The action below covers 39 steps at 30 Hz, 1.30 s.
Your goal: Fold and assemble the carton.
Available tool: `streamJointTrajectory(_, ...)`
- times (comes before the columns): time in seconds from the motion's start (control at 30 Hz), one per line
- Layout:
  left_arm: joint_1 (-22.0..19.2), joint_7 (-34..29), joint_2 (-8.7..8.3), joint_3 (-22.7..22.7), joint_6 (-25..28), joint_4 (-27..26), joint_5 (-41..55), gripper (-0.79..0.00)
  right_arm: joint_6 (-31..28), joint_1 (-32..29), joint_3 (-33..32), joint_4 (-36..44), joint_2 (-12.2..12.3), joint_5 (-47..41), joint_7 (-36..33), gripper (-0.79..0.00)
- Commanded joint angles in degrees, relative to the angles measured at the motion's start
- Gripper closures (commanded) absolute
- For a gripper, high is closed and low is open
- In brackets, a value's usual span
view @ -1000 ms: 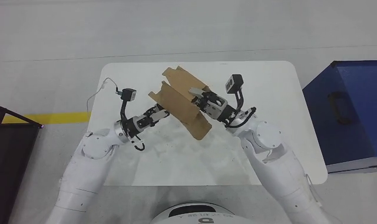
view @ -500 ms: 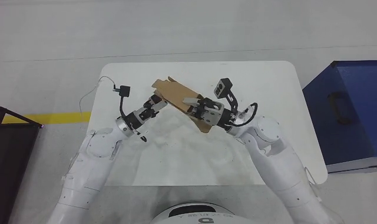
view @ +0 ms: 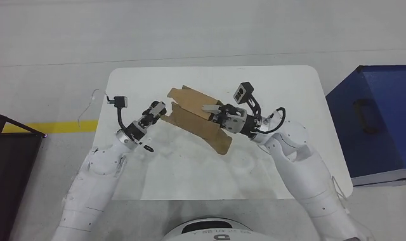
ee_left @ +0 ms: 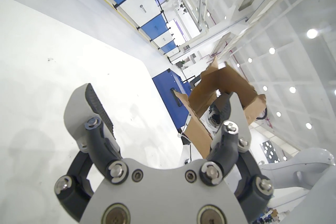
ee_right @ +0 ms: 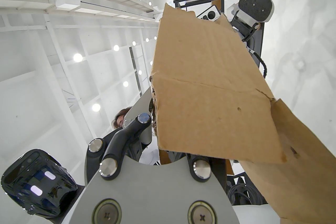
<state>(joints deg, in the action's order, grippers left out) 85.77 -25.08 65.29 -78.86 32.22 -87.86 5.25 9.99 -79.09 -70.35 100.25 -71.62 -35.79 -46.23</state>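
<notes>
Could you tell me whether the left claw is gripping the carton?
No, the left claw is wide open, with nothing clamped between its fingers.

The left gripper has backed off the carton, which the right gripper still holds up.

carton hangs above the table middle, barring the way across; room along its far edge.
</notes>
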Motion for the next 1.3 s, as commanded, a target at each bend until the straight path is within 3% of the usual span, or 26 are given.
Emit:
streamJointTrajectory(0.0,0.59,0.22,-0.12,-1.59,0.0,0.08,3.73,-0.785,-0.43,-0.38,0.14,-0.06,-0.15,-2.64,-0.26,0.0)
streamJointTrajectory(0.07,1.04,0.53,-0.29,-3.49,-0.19,0.32,6.47,-0.785,-2.1,-0.57,-0.37,-1.63,-0.43,-9.09,-1.53,0.0)
streamJointTrajectory(0.17,1.68,0.97,-0.61,-6.16,-0.46,0.4,6.77,-0.785,-2.72,-0.55,-0.43,-5.06,-1.0,-22.86,-8.79,0.0)
streamJointTrajectory(0.3,2.96,0.33,-0.8,-7.12,-0.06,-1.78,4.95,-0.785,1.68,1.53,1.46,-12.19,-1.94,-38.34,-18.19,0.0)
streamJointTrajectory(0.6,4.15,-0.58,-0.55,-3.8,-0.11,-11.83,-1.19,-0.785,2.52,7.94,8.59,-23.53,-4.33,-45.49,-20.73,0.0)
streamJointTrajectory(0.8,3.38,3.95,-0.16,-1.7,-2.94,-16.43,-10.38,-0.785,1.34,9.63,10.59,-28.55,-5.52,-48.45,-21.94,0.0)
streamJointTrajectory(1.27,0.38,10.41,0.53,0.83,-9.48,-18.13,-20.56,-0.785,-1.01,8.89,10.95,-29.98,-6.54,-48.84,-22.26,0.0)
